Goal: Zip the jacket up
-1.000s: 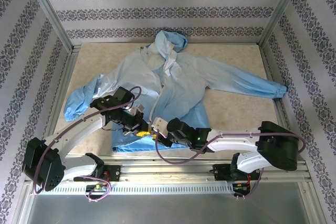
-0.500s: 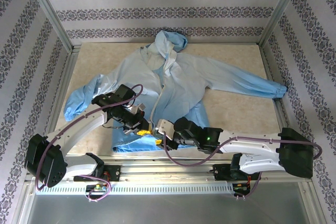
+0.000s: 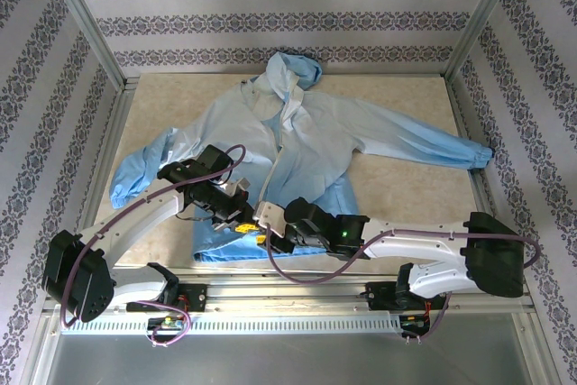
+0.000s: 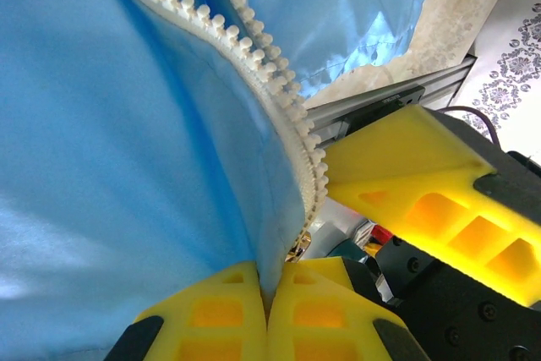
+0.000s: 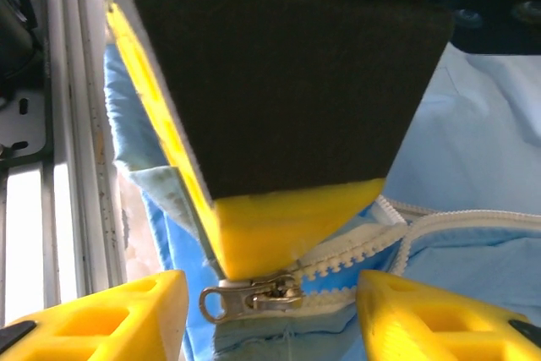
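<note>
blue jacket (image 3: 297, 146) hem in left gripper (image 4: 267, 306) — zipper pull (image 5: 251, 299) loose within right gripper (image 5: 270, 317)

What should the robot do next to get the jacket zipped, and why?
Probably close the right pincer on the zipper pull. Its jaws stand open on either side of that metal pull, not gripping it yet, while the left pincer is shut on the jacket beside the zipper teeth, which should hold the fabric steady.
</note>
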Tool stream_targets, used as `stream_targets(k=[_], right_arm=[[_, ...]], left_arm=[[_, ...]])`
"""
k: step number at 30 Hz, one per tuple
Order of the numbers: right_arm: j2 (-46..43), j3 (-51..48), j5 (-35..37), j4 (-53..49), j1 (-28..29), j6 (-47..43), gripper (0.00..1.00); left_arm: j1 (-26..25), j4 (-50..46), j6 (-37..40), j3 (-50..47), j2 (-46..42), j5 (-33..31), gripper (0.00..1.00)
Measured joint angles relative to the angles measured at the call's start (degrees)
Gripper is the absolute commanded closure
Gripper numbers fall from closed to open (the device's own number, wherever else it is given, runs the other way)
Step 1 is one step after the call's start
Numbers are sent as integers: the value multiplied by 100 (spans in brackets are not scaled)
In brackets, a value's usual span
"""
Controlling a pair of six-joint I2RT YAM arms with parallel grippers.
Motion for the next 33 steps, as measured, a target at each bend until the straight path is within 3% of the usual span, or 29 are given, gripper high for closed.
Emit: stream_targets(k=[6, 10, 14, 21, 33], right_arm=[[9, 11, 221, -7, 39, 11, 70], [-39, 11, 243, -59, 98, 4, 78], [-195, -11, 236, -162, 98, 0, 79], [-299, -55, 59, -221, 35, -33, 70], [-299, -55, -341, -221, -129, 31, 83]], left_arm=[[0, 31, 0, -4, -7, 11, 100], [0, 46, 0, -4, -7, 11, 100], [0, 66, 0, -4, -7, 44, 100], [0, 59, 2, -28, -7, 57, 100], [0, 63, 4, -61, -7, 31, 100]])
